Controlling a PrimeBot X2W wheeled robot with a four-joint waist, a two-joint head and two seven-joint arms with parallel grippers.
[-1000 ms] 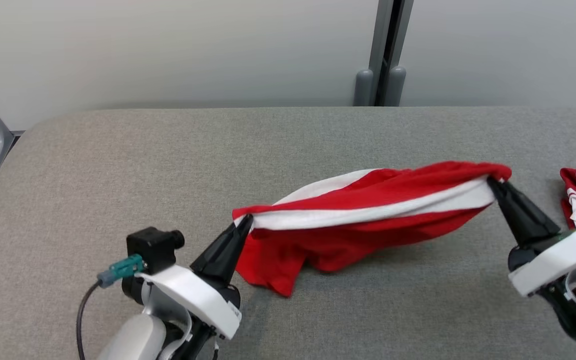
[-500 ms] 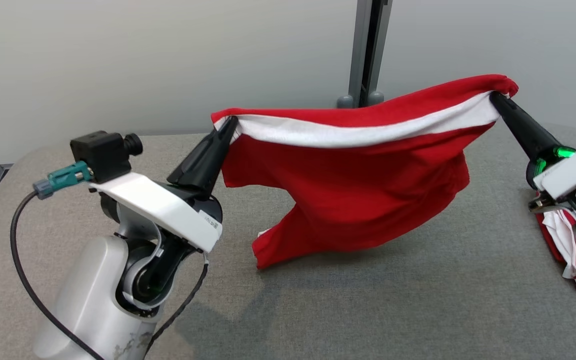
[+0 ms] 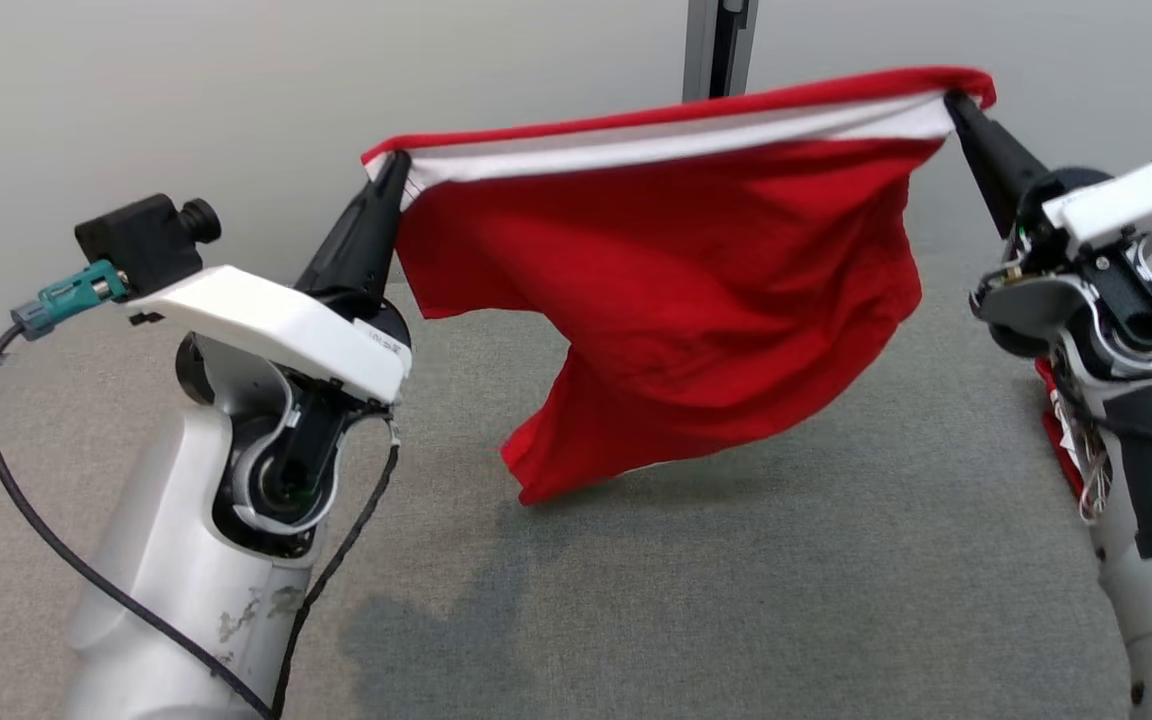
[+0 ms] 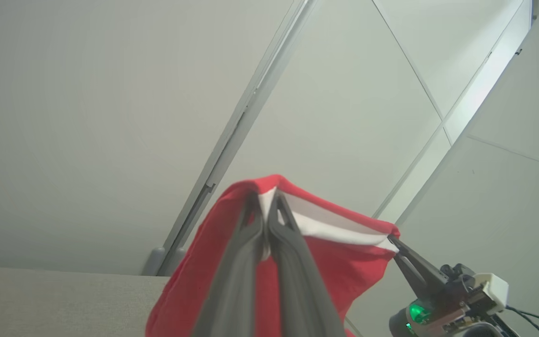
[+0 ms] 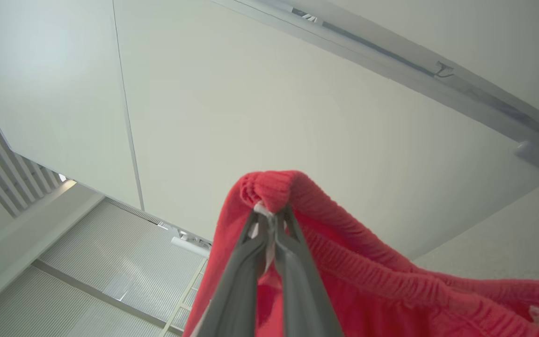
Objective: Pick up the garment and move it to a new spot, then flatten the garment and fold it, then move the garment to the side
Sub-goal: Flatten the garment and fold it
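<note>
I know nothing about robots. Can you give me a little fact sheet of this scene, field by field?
Garment: red with a white band, stretched between both grippers, hanging over the table
Left gripper: shut on one top corner
Right gripper: shut on the other top corner
Lowest tip: near the table, contact unclear
Stage: held up, not yet flattened or folded

Head looks down, wrists up, garment shared

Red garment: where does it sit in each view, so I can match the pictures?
Head view: red garment, upper centre, hanging spread.
Left wrist view: lower centre, pinched by left fingers.
Right wrist view: lower centre to right, pinched by right fingers.
Shared landmark: grey wall post.
</note>
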